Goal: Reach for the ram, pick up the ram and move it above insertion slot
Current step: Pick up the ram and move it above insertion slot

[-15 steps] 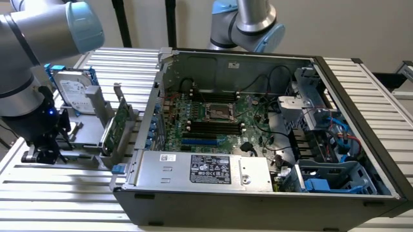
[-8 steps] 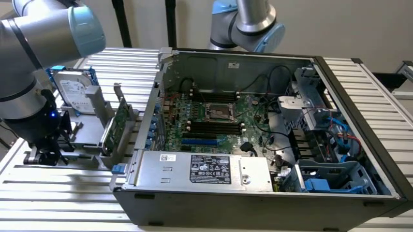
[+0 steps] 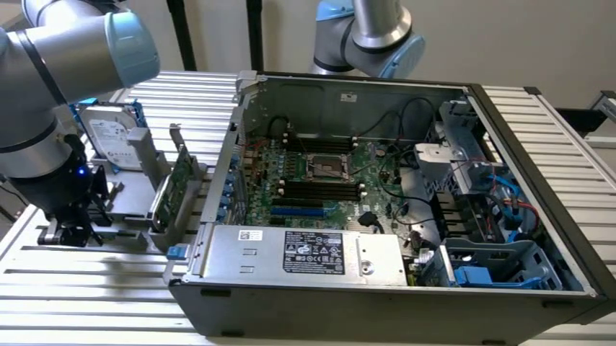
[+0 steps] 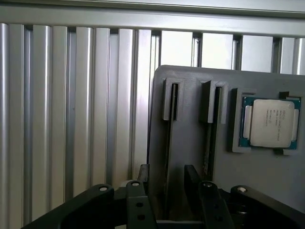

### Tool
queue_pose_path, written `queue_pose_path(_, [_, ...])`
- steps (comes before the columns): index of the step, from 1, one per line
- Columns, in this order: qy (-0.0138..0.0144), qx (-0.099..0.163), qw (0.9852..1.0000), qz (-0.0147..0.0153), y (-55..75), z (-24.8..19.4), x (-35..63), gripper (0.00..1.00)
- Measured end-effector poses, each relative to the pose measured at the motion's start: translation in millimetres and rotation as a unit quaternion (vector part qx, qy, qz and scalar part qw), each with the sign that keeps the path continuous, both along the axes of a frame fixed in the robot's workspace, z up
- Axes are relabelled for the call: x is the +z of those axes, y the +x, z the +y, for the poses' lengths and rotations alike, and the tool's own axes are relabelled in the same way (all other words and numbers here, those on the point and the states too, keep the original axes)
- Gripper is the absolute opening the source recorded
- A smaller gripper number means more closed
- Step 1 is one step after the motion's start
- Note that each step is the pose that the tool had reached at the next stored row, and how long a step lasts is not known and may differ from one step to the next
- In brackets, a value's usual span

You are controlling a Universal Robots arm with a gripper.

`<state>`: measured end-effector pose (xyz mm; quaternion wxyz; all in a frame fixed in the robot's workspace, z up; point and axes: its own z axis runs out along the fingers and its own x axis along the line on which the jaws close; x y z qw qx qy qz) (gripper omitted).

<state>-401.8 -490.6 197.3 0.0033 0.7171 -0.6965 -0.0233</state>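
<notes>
In the wrist view the ram (image 4: pixel 168 138) stands edge-on as a thin dark strip in a slot of the grey holder (image 4: pixel 190 81). My gripper (image 4: pixel 167 174) is open, with one finger on each side of the strip and a gap to both. A second thin stick (image 4: pixel 209 138) stands in the neighbouring slot. In the exterior view my gripper (image 3: pixel 69 234) is down low at the holder (image 3: pixel 135 209), at the exterior view's left of the computer case. The insertion slot (image 3: pixel 322 189) is one of several parallel black sockets on the motherboard inside the case.
A processor chip (image 4: pixel 269 123) lies in a recess of the holder. A hard drive (image 3: pixel 106 133) and a taller green card with a metal bracket (image 3: pixel 178 191) stand close to the arm. A short blue slot (image 3: pixel 293 213), power supply (image 3: pixel 303 252), cables and case wall (image 3: pixel 231 144) surround the sockets. Another arm (image 3: pixel 371 36) stands behind.
</notes>
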Motion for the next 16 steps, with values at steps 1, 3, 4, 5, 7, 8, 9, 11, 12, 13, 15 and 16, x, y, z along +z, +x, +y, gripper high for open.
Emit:
queue_pose_path(1, [-0.0001, 0.0, 1.0, 0.0002, 0.0, 0.1, -0.1, 0.43])
queue_pose_path(3, [-0.0001, 0.0, 1.0, 0.0003, -0.1, 0.3, -0.6, 0.43])
queue_pose_path(4, [0.0, 0.0, 1.0, 0.0003, -0.1, 0.3, -0.7, 0.43])
queue_pose_path(5, [0.0, 0.0, 1.0, 0.0003, -0.1, 0.3, -0.8, 0.34])
queue_pose_path(7, [0.0, 0.0, 1.0, 0.0005, -0.1, 0.3, -0.8, 0.28])
queue_pose_path(8, [0.0, 0.0, 1.0, 0.0005, -0.1, 0.4, -0.8, 0.28])
queue_pose_path(9, [0.0, 0.0, 1.0, 0.0004, -0.1, 0.3, -0.8, 0.21])
queue_pose_path(11, [0.0, 0.0, 1.0, 0.0004, 0.0, 0.4, -0.9, 0.21])
queue_pose_path(12, [0.0001, 0.0, 1.0, 0.0004, 0.1, 0.4, -1.0, 0.21])
queue_pose_path(13, [0.0001, 0.0, 1.0, 0.0004, 0.3, 0.4, -1.1, 0.19])
queue_pose_path(15, [0.0, 0.0, 1.0, 0.0005, 0.4, 0.3, -1.0, 0.13])
queue_pose_path(16, [0.0, 0.0, 1.0, 0.0005, 0.4, 0.3, -1.0, 0.13])
